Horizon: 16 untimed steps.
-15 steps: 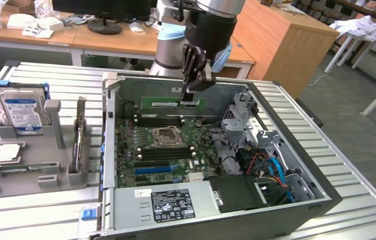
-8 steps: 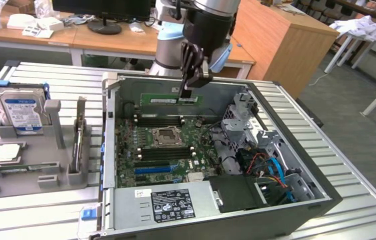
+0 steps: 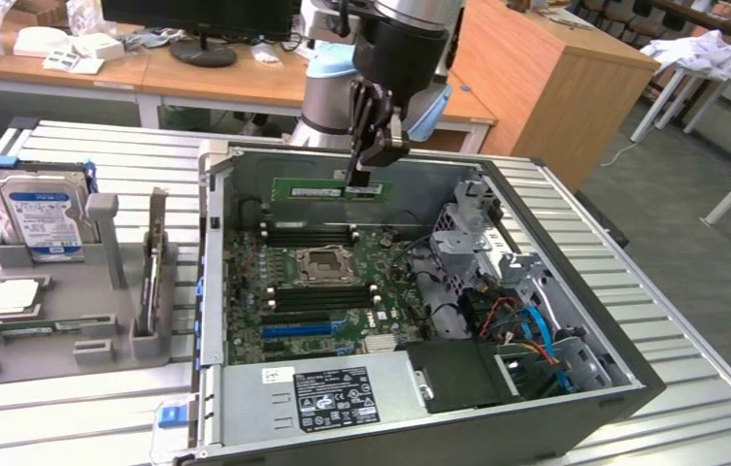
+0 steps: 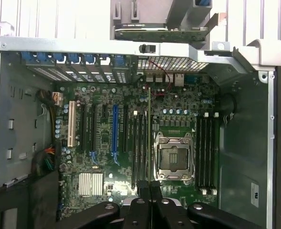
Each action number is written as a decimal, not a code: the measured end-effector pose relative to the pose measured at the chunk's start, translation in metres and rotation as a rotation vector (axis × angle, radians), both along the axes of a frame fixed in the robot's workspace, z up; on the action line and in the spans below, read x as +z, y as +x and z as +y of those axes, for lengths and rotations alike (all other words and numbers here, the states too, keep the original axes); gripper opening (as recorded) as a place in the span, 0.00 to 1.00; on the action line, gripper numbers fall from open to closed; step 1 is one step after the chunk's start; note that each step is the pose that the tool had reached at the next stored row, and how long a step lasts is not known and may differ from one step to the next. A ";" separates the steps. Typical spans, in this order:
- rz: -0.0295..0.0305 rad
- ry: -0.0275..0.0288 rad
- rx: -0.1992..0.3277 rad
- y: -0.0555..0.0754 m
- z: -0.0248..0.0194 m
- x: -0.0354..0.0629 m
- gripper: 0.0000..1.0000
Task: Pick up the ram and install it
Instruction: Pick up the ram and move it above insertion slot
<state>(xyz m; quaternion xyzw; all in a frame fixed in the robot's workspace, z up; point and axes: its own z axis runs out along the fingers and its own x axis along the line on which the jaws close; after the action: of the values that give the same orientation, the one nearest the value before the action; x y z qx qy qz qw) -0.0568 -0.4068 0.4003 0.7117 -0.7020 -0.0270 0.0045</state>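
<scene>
Ram (image 3: 319, 189): hangs on edge, level, above the motherboard (image 3: 398, 291) inside the open case (image 3: 246, 184).
Fingers (image 4: 142, 193): pinching the ram's upper edge, near one end.
Handling: likely light, stiff, thin and fragile; best gripped on the bare board edges, clear of the contacts.

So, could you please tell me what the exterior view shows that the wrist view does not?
The exterior view adds the silver hard drive standing beside the case at that view's left, the robot arm and the monitor on the desk behind. The wrist view adds the white expansion slot and the mesh vent in the case wall. Both share the gripper shut on the ram above the open case, plus the CPU socket and the blue slot.
</scene>
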 end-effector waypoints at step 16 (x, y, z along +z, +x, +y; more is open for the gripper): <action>0.0032 0.0001 0.000 0.026 0.0000 0.0000 0.11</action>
<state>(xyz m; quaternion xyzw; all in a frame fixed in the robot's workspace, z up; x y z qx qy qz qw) -0.0306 -0.4068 0.4003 0.7116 -0.7020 -0.0282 0.0056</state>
